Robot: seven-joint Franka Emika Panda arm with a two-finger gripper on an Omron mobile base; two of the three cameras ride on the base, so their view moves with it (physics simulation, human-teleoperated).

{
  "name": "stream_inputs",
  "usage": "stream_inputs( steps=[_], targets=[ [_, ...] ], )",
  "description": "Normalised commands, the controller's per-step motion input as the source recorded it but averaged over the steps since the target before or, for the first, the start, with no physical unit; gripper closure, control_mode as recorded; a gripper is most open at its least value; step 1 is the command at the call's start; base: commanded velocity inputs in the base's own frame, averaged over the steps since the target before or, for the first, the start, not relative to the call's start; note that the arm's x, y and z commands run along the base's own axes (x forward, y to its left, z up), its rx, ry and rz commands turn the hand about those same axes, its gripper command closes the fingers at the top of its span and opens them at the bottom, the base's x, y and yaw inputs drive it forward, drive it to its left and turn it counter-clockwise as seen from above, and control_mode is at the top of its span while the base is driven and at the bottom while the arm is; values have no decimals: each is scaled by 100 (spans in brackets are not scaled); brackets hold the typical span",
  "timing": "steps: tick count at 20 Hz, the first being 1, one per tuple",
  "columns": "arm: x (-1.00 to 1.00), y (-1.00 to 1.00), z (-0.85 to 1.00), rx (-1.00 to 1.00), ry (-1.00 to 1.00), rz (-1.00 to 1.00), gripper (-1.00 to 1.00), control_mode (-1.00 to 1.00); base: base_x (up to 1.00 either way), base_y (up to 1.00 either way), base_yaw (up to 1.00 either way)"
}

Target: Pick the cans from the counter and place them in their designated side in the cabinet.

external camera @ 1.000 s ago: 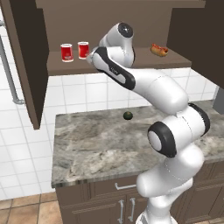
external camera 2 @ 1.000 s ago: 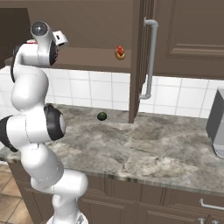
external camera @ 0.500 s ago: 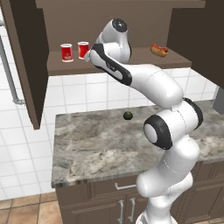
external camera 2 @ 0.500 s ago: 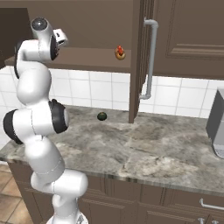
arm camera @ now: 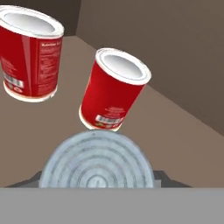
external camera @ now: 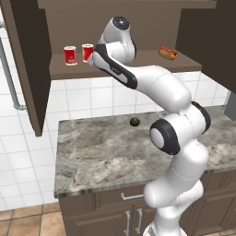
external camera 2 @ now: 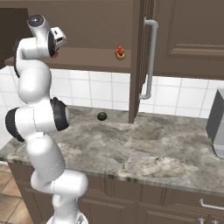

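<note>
Up on the cabinet (external camera: 27,69) shelf board, toward its left end, two red cans (arm camera: 114,89) stand upright and apart, axes vertical, with a hot dog (external camera: 168,52) far right and bare board between. Below, the marbled counter (external camera: 106,156) holds a dark green fruit (external camera: 134,121) near the wall. Just before the red cans, the gripper (arm camera: 97,181) clamps a ribbed grey-topped can (arm camera: 97,162) by its sides.

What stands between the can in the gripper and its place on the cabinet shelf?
The nearer red can stands on the shelf directly ahead of the grey-topped can; a second red can stands beside it.
</note>
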Motion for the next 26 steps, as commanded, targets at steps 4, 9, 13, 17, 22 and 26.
stream_inputs(
  steps=[4,9,13,17,22,26],
  targets=[
    [9,0,0,-2,-7,0,-100,-100,0,0,0],
    [12,0,0,0,-8,0,-100,-100,0,0,0],
    [16,0,0,0,-5,1,-100,-100,0,0,0],
    [4,0,3,0,-11,3,-100,-100,0,0,0],
    [-6,-3,3,0,-16,6,-100,-100,0,0,0],
    [-23,-12,0,0,-19,8,-100,-100,0,0,0]
  ],
)
